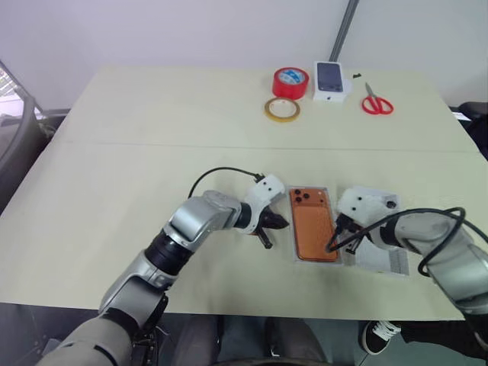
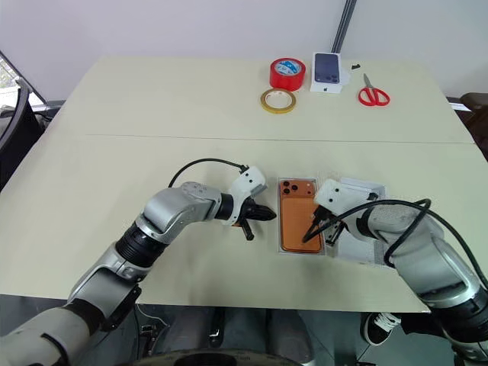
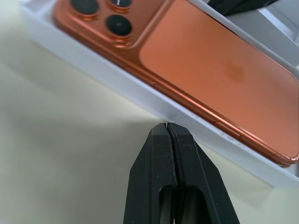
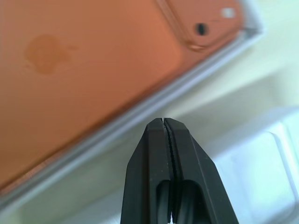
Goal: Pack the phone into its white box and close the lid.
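left wrist view: phone shows a faint logo, no legible writing

The slim orange-copper phone has a satin, metallic-looking back with glossy dark lenses. The shallow white box looks like smooth matt card. The pale cream counter is matt; the black end effector fingers look like dull plastic.

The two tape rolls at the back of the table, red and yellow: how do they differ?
The red tape roll is taller and thicker-walled, with a printed blue and white face on top; the yellow tape roll is a low, thin ring with an open centre showing the table. The red roll sits further back, next to the small white box; the yellow one lies nearer the robot. Both lie flat.
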`<state>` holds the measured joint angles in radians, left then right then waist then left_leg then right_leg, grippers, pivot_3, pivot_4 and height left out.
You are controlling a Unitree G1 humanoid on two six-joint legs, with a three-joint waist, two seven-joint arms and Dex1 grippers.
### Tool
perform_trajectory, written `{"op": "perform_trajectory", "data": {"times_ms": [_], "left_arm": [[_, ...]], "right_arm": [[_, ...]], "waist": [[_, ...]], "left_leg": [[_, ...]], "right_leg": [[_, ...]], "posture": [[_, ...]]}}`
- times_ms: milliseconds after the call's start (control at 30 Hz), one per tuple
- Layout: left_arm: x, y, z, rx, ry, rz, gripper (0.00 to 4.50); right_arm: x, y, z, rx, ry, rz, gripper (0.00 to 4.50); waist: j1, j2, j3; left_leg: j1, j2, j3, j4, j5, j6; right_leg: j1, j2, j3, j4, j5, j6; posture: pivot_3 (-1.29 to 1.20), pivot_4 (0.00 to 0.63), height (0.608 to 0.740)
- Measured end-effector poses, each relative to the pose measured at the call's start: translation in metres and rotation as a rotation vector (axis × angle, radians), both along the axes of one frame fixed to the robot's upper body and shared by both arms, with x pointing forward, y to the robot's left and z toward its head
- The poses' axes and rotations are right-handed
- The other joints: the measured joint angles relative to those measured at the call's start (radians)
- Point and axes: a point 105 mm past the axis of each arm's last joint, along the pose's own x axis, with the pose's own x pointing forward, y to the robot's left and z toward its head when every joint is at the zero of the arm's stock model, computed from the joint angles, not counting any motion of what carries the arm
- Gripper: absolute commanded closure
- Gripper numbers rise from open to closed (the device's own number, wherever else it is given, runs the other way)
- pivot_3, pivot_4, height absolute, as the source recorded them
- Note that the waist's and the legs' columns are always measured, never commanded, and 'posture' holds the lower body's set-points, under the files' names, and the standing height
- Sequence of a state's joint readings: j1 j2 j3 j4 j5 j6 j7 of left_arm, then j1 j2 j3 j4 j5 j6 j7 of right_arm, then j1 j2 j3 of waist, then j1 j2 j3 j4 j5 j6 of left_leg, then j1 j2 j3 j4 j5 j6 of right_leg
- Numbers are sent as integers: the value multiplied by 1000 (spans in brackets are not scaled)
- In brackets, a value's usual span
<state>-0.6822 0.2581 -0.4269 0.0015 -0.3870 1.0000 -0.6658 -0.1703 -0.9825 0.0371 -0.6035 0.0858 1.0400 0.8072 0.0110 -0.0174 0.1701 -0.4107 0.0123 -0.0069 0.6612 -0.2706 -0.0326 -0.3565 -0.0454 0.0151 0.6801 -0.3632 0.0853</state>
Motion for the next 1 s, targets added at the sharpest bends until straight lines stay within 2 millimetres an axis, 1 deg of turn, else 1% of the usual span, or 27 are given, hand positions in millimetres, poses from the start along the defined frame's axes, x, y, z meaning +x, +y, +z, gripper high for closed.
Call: {"op": "perform_trajectory", "data": {"times_ms": [67,133,167,200,233,300,400,500,567,633,733,833,867,933,1000], "left_arm": [[10,19,5,-14,-9,65,4500],[16,37,15,-25,-46,110,4500],[17,43,19,-32,-62,121,4500],[16,48,22,-35,-82,120,4500],[13,53,23,-32,-99,108,4500],[5,58,21,-32,-116,77,4500],[-6,65,22,-24,-162,12,4500],[-19,62,35,-91,-319,-80,4500],[-25,64,38,-109,-391,-124,4500],[-27,67,40,-109,-423,-148,4500],[-33,70,39,-124,-451,-179,4500],[-42,72,40,-135,-452,-219,4500],[-44,71,41,-141,-453,-231,4500],[-47,70,43,-150,-460,-250,4500],[-49,69,43,-155,-463,-262,4500]], "right_arm": [[-4,-5,12,40,10,-5,3628],[-8,-8,24,110,24,-28,2579],[-8,-9,27,134,31,-40,2064],[-9,-10,30,157,41,-58,1485],[-9,-12,32,175,53,-87,1031],[-10,-15,32,201,85,-143,1031],[-9,-17,28,260,141,-243,1031],[-7,-20,15,301,202,-354,1031],[-5,-19,8,330,224,-390,1031],[-3,-16,1,352,237,-407,1031],[0,-20,-5,340,227,-454,1031],[2,-23,-10,327,213,-497,1785],[3,-23,-10,323,206,-504,2323],[4,-22,-10,319,198,-510,3247],[5,-22,-10,316,190,-518,4409]], "waist": [[-4,1,0],[-5,1,0],[-4,1,0],[-4,1,0],[-4,1,0],[-4,1,0],[-2,1,0],[2,2,0],[0,2,0],[-1,2,0],[-1,3,0],[-1,3,0],[-1,3,0],[-1,3,0],[-1,3,0]], "left_leg": [[0,1,0,0,0,0],[0,1,0,0,0,0],[0,1,0,0,0,0],[0,1,0,0,0,0],[0,1,0,0,0,0],[0,1,0,0,0,0],[0,1,0,0,0,0],[0,1,1,0,0,0],[0,1,1,0,0,0],[0,1,1,-1,0,0],[0,1,1,-1,-1,1],[0,1,1,-1,-1,1],[0,1,1,-1,-1,1],[0,1,1,0,-1,2],[0,1,1,0,-1,2]], "right_leg": [[0,1,0,0,0,0],[0,1,0,0,0,0],[0,1,0,0,0,0],[0,0,0,0,0,0],[0,0,0,0,0,0],[0,0,0,0,0,0],[0,0,0,0,0,0],[0,-1,0,0,0,0],[0,-1,0,0,0,0],[0,-1,0,0,0,0],[0,-1,0,0,0,0],[-1,-1,0,0,0,0],[0,-1,0,0,0,0],[0,-1,0,0,0,0],[0,-1,0,0,0,0]], "posture": [[0,150,740],[0,150,740],[0,150,740],[0,150,740],[0,150,740],[0,150,740],[0,150,740],[0,150,740],[0,150,740],[0,150,740],[0,150,740],[0,150,740],[0,150,740],[0,150,740],[0,150,740]]}}
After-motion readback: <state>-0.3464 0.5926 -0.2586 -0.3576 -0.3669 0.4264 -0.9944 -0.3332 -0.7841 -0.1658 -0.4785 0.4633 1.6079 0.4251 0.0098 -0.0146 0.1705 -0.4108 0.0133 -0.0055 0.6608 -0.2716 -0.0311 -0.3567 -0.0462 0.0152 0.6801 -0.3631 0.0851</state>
